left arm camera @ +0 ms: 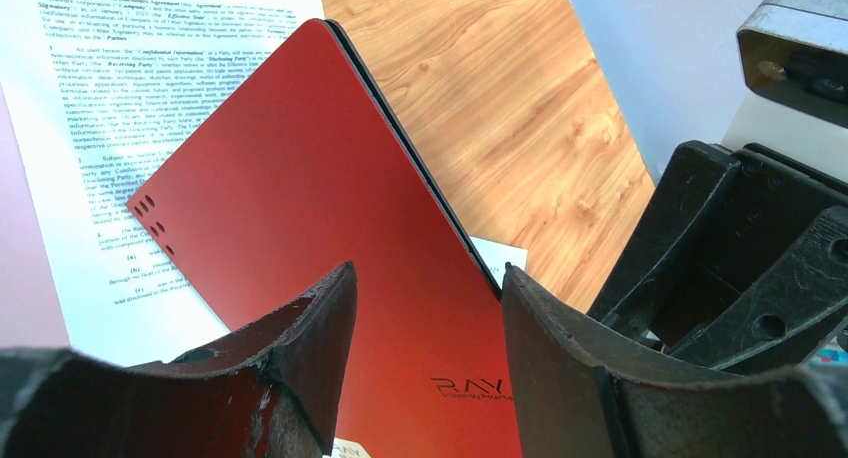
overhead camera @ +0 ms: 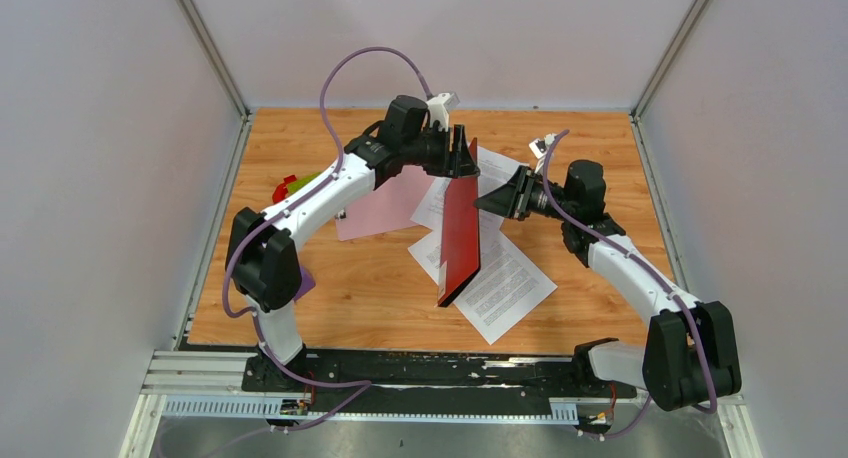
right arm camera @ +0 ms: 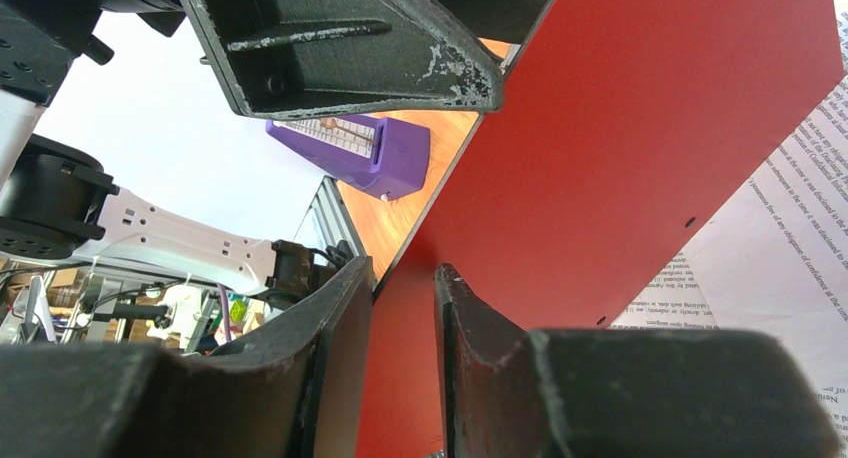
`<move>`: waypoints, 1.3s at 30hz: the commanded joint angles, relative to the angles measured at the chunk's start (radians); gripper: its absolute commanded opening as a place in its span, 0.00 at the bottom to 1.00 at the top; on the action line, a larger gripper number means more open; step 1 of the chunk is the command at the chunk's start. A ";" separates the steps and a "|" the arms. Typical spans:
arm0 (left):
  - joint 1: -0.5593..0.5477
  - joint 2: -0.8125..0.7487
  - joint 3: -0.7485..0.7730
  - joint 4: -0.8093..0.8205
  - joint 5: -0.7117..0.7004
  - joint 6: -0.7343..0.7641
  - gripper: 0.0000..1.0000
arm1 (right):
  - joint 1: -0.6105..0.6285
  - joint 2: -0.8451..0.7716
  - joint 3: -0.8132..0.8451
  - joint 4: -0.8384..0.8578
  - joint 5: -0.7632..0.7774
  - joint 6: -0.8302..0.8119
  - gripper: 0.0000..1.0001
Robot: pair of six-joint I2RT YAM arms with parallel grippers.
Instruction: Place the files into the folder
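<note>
Right gripper (right arm camera: 403, 278) pinched close on one edge of the red folder (right arm camera: 620, 158), which stands nearly on edge over the table (overhead camera: 350, 288). Left gripper (left arm camera: 428, 278) is at the folder's top end, jaws apart, cover lying in the gap, no pinch visible. The files (overhead camera: 510, 278), two printed sheets, lie overlapped and flat under and beside the folder, not yet inside; likely step is opening it, so the left should take one cover only and swing it wide while the right steadies, without dragging the sheets.
</note>
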 commanded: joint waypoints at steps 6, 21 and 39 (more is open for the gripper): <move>0.006 -0.032 0.013 -0.068 -0.083 0.076 0.61 | 0.006 -0.003 0.027 -0.072 0.039 -0.066 0.35; 0.006 -0.033 0.012 -0.068 -0.082 0.077 0.61 | 0.006 -0.056 0.032 -0.060 -0.004 -0.034 0.40; 0.006 -0.042 -0.001 -0.070 -0.084 0.076 0.64 | 0.006 -0.032 0.066 -0.239 0.068 -0.116 0.36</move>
